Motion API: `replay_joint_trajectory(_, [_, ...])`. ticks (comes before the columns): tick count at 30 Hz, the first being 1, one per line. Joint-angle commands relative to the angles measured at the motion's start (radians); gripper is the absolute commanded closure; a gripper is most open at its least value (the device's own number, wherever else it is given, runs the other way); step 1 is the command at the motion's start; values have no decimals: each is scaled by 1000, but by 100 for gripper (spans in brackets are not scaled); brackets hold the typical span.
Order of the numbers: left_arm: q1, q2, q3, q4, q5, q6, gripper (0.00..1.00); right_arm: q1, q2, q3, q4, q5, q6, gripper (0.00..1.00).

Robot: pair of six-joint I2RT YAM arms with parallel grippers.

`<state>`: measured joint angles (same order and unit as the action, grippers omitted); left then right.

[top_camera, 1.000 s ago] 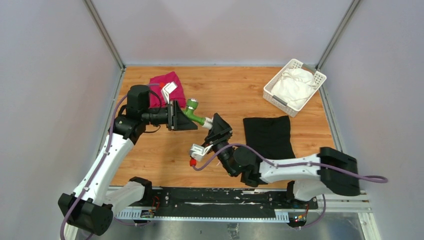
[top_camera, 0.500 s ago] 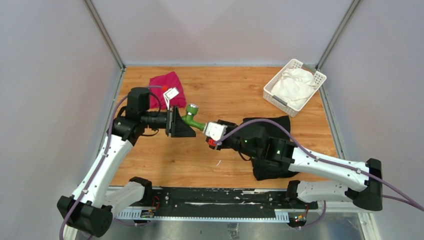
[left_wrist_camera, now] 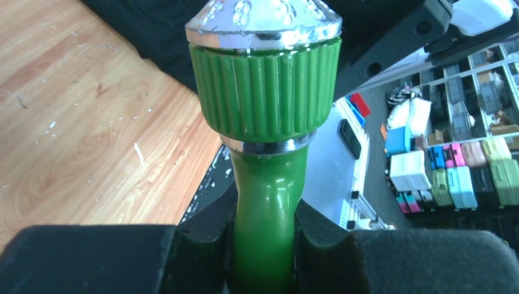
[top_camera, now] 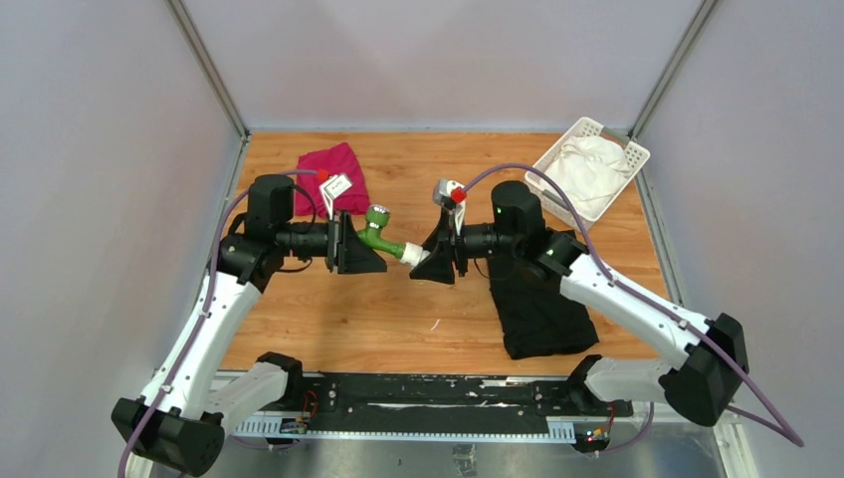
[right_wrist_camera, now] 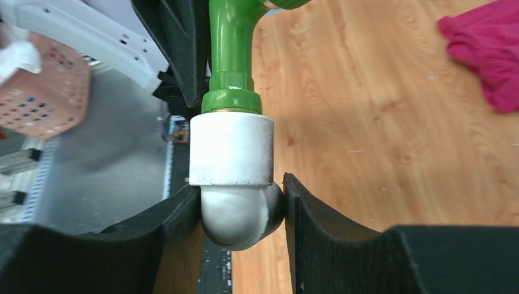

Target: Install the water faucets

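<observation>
Since a second ago, my right arm [top_camera: 617, 299] is swinging from the table [top_camera: 328, 324] near edge out over the black cloth [top_camera: 542, 309]. Above mid-table, my left hand [top_camera: 356, 244] is pinching the green tap [top_camera: 378, 231] by its stem and my right hand [top_camera: 435, 261] is pinching the white fitting [top_camera: 410, 255], which is butted onto the tap, possibly threaded. The right wrist view and the top external view are showing that joint. The left wrist view is showing the ribbed knob [left_wrist_camera: 264, 92].
</observation>
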<state>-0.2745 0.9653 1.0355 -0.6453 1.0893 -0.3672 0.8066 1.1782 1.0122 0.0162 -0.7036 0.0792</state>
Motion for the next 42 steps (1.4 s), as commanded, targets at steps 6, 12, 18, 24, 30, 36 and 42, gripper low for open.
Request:
replay_joint_trajectory(6, [0,-40,18,35,24,-35,100,-73,-9,41,-156,93,96,12])
replay_joint_trajectory(12, [0,-37,17,107,10,-114,100,-73,-219,-50,-210,380,-48,1])
replay_joint_trajectory(18, [0,-23,-28,321,2,-314,100,-2,-425,-180,-117,533,-320,1])
replay_joint_trajectory(24, [0,7,-25,319,-26,-347,100,255,-432,-223,-33,879,-595,1])
replay_joint_trajectory(30, [0,12,-30,318,-35,-354,100,443,-338,-291,222,1133,-843,1])
replay_joint_trajectory(36, [0,16,-31,313,-33,-351,100,550,-171,-350,541,1287,-1175,1])
replay_joint_trajectory(42, [0,9,-41,313,-28,-347,100,566,-33,-370,801,1338,-1329,1])
